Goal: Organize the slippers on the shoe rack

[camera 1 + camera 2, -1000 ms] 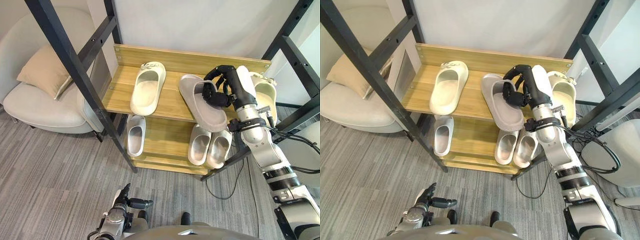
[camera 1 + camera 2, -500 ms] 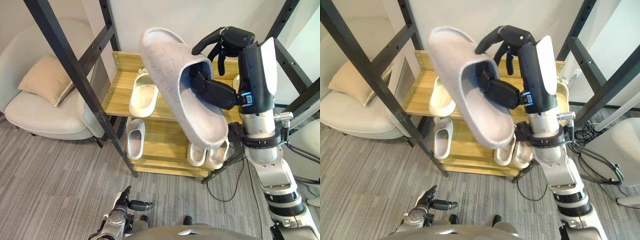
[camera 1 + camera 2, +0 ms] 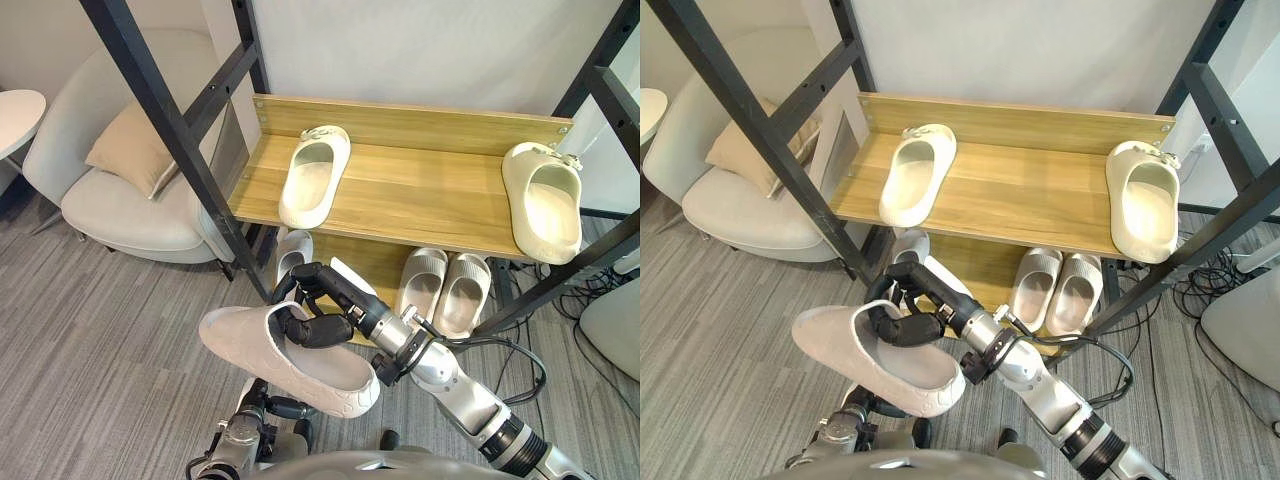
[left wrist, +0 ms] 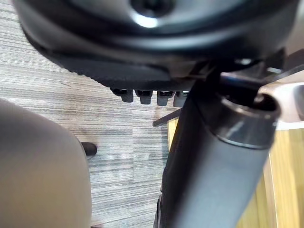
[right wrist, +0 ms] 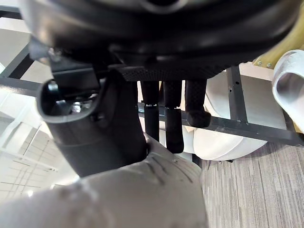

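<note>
My right hand [image 3: 318, 312] is shut on a grey slipper [image 3: 290, 365], thumb inside its opening, fingers over the strap. It holds the slipper well above the floor, in front of the wooden shoe rack's [image 3: 420, 195] left end. In the right wrist view the fingers [image 5: 166, 123] reach over the slipper [image 5: 118, 199]. One cream slipper [image 3: 315, 175] lies at the top shelf's left and another [image 3: 545, 200] at its right. The lower shelf holds a beige pair [image 3: 445, 290] and a white slipper [image 3: 293, 252], partly behind my hand. My left hand [image 3: 262, 405] hangs relaxed low by the floor.
Black slanted frame bars [image 3: 170, 130] cross in front of the rack's left side, and another [image 3: 570, 285] at its right. A light armchair [image 3: 130, 215] with a tan pillow [image 3: 130, 150] stands to the left. Grey carpet floor [image 3: 100, 340] lies before the rack.
The right hand lifted the grey slipper off the top shelf, raised it high, then brought it down to the left, still well above the floor. The camera has shifted too.
</note>
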